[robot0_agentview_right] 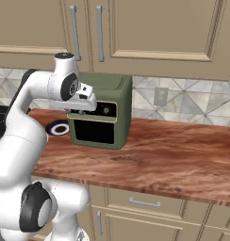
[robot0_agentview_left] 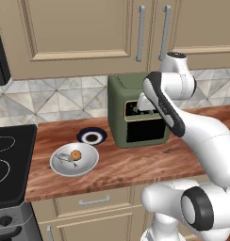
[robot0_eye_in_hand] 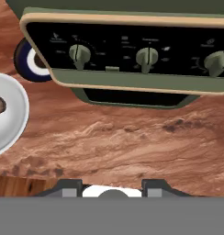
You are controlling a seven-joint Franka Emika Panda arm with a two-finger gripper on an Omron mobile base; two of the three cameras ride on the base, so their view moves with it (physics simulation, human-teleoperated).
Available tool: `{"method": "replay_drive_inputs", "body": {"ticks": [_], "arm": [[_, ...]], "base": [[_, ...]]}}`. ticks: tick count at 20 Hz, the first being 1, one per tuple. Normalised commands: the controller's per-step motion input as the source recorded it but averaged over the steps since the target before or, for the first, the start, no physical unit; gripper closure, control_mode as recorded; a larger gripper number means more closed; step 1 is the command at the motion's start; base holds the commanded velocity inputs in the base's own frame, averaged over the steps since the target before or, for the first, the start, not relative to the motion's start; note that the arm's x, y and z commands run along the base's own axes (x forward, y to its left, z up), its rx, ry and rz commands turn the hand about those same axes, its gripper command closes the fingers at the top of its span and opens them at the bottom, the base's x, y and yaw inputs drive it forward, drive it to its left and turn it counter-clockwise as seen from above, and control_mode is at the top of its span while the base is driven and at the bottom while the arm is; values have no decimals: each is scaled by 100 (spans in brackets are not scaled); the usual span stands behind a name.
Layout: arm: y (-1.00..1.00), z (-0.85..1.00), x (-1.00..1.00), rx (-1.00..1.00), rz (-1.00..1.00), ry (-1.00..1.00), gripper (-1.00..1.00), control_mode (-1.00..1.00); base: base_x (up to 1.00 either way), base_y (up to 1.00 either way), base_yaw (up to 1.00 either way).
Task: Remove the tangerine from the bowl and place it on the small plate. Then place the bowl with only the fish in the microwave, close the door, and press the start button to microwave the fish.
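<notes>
The end effector [robot0_eye_in_hand: 112, 186] hangs empty above the wooden worktop [robot0_agentview_left: 135, 162], its jaws partly apart, while the tiny orange tangerine [robot0_agentview_left: 76, 154] sits in the wide grey-white bowl [robot0_agentview_left: 88, 162], awaiting pickup.

Glossy ceramic bowl [robot0_agentview_left: 74, 160], wood-grain counter [robot0_agentview_left: 135, 162]

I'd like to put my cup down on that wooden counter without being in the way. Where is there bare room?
The widest bare stretch of counter lies right of the olive-green oven, out to the wall. A narrower strip runs in front of the oven. It is crowded left of the oven: the bowl and the small plate sit close together near the stove.
</notes>
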Motion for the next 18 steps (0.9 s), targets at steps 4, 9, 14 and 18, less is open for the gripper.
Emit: {"method": "replay_drive_inputs", "body": {"ticks": [4,9,14,18], "arm": [[-3,0,-14,4,0,-4,-100,-100],[25,-7,-30,-2,5,-1,-100,-100],[100,-43,-13,-26,1,3,-100,-100],[100,-55,0,-22,-9,12,-100,-100]], "base": [[0,0,0],[0,0,0],[0,0,0],[0,0,0]]}}
